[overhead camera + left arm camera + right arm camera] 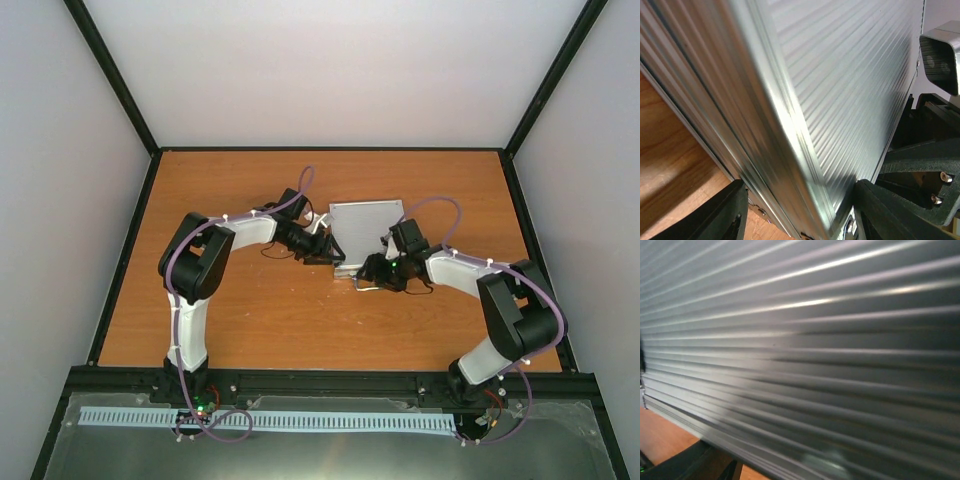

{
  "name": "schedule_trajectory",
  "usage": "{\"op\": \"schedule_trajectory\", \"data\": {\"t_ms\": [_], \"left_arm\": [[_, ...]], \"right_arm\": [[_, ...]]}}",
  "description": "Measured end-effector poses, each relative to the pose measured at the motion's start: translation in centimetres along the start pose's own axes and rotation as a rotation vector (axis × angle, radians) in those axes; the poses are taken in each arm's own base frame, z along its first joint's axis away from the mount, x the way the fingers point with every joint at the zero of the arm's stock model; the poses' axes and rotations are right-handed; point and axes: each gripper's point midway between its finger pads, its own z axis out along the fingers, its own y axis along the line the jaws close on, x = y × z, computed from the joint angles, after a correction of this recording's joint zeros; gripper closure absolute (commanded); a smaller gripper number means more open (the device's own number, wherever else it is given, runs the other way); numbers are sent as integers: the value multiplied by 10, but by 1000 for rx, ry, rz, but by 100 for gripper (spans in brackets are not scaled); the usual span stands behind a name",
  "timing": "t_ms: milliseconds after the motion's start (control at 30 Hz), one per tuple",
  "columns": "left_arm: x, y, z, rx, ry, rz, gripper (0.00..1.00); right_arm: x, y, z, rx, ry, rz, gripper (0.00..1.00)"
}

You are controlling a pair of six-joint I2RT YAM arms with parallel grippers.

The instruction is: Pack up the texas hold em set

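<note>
One silver case [365,225] — left gripper [800,210] astride its corner, right gripper [368,272] close against it; whether either grips, unclear.

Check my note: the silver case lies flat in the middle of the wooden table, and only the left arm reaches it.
Wrong on the arms: both reach it. The top view shows the right arm at the near edge of the silver case, the left arm at its left side. The rest holds.
</note>
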Motion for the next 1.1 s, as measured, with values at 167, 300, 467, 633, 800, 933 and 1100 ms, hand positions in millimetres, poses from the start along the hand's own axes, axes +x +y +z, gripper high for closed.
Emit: {"op": "schedule_trajectory", "data": {"t_ms": [167,300,467,633,800,933,1100], "left_arm": [[0,0,0,-5,-1,3,42],[0,-1,0,-14,-4,7,42],[1,-1,0,-20,-6,10,43],[1,-2,0,-25,-8,13,43],[1,-2,1,-25,-9,14,43],[1,-2,1,-25,-9,16,44],[1,-2,1,-25,-10,17,44]], "right_arm": [[0,1,-4,-46,27,75,41],[1,5,-6,-77,45,129,41],[0,14,-7,-119,57,180,43],[0,19,-9,-137,61,220,47],[-1,21,-10,-143,61,247,56],[-1,21,-11,-141,57,262,62],[-2,20,-12,-134,54,273,67]]}}
